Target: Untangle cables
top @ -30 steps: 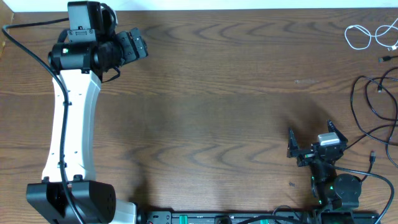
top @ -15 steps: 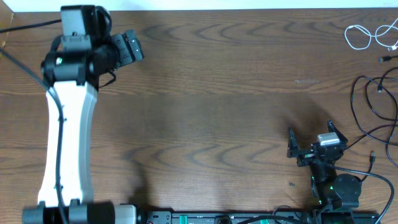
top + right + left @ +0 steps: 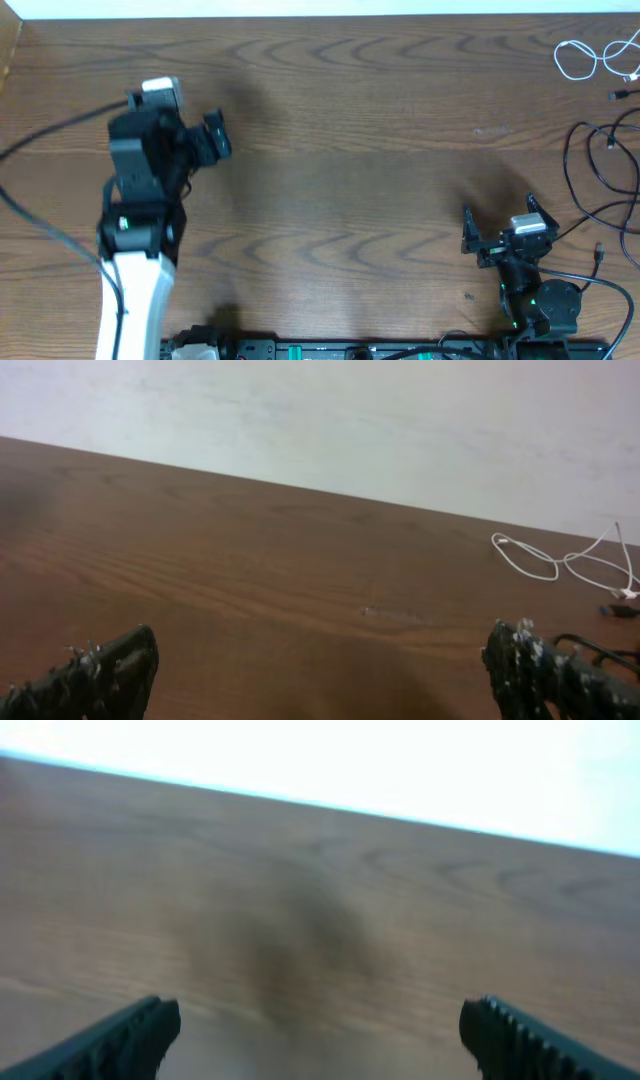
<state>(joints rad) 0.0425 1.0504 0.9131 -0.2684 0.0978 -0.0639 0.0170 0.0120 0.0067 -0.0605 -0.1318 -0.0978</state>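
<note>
The white cable [image 3: 583, 60] lies in loose loops at the table's far right corner, and it shows in the right wrist view as the white cable [image 3: 545, 559] far ahead on the right. The black cable [image 3: 600, 165] curls along the right edge, apart from the white one. My right gripper [image 3: 499, 216] stands open near the front edge, left of the black cable, with nothing between its fingers [image 3: 537, 668]. My left gripper [image 3: 220, 136] hangs open over the left part of the table, far from both cables. The left wrist view is blurred and shows only wood between the open fingers [image 3: 133, 1032].
A small dark plug [image 3: 620, 93] lies near the right edge between the two cables. The brown wooden table [image 3: 350, 150] spreads between the arms. Thick black arm cords [image 3: 45, 130] run off to the left. A white wall [image 3: 350, 420] rises behind the table.
My left arm has pulled back from the far left corner toward the front of the table, its gripper still open. The right arm and both cables have not moved.
</note>
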